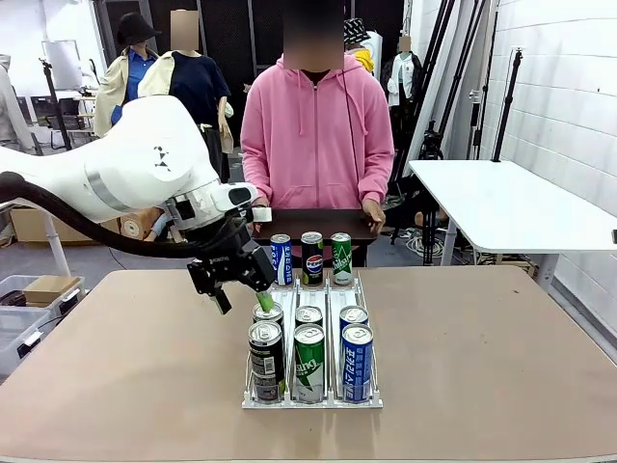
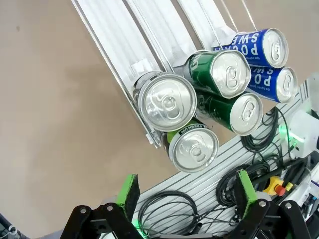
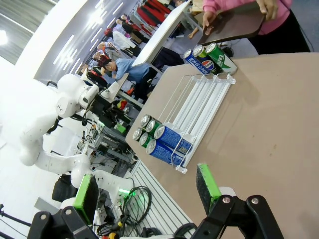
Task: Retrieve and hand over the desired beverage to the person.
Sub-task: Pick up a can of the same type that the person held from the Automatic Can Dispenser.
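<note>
The person [image 1: 316,135] in a pink hooded sweatshirt stands at the far side of the table, holding a dark tray [image 1: 313,225] in both hands. A clear rack [image 1: 310,397] holds several cans in three lanes: dark cans [image 1: 266,359] on the left, green cans [image 1: 309,362] in the middle, blue cans [image 1: 356,360] on the right. Three more cans [image 1: 311,258] stand at its far end. My left gripper [image 1: 243,299] hangs open just above the left lane's rear can [image 2: 167,102], touching nothing. My right gripper [image 3: 146,191] is open and empty above the table.
The rack [image 3: 199,99] runs along the middle of the brown table [image 1: 482,357]. A white table [image 1: 501,198] stands behind on the right. Storage bins [image 1: 29,299] sit off the table's left edge. Cables and an aluminium rail [image 2: 209,184] lie below the near edge.
</note>
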`<state>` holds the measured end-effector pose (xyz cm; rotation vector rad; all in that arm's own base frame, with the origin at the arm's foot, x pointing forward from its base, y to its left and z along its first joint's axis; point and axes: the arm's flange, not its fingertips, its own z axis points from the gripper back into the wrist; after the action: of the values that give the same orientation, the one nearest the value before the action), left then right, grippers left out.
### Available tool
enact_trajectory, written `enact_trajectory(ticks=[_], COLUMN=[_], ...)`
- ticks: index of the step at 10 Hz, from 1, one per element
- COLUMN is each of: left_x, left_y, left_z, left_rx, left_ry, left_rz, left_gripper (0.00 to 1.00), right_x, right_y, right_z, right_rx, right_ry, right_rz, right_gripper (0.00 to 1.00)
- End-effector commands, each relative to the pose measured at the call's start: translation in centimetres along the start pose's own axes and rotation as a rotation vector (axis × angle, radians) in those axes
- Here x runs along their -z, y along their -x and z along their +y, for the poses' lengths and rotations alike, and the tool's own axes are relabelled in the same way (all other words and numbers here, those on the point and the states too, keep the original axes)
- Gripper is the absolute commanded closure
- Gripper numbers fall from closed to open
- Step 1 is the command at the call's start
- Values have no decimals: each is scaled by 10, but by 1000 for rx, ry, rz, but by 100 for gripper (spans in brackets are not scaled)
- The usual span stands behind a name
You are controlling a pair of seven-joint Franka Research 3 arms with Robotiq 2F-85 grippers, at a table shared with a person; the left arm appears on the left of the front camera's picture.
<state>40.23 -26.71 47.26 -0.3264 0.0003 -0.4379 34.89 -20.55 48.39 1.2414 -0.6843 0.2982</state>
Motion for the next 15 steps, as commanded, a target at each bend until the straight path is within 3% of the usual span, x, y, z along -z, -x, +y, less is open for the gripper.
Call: enact_trajectory(ticks=[1, 9, 12, 15], left_x=[4, 5, 4, 6], left_y=[-11, -6, -10, -8], left_z=[-12, -4, -45, -59], left_rx=[-6, 8, 61, 23], left_ry=[-47, -15, -96, -161], left_rz=[-6, 1, 52, 61], left_gripper=[0, 0, 0, 0], right_x=[1, 1, 1, 1], right_y=[1, 1, 1, 1], right_z=[0, 0, 0, 0], right_rx=[-8, -8, -8, -8], right_ry=[-18, -18, -18, -18], right_rz=[-15, -15, -15, -15], right_gripper=[0, 0, 0, 0])
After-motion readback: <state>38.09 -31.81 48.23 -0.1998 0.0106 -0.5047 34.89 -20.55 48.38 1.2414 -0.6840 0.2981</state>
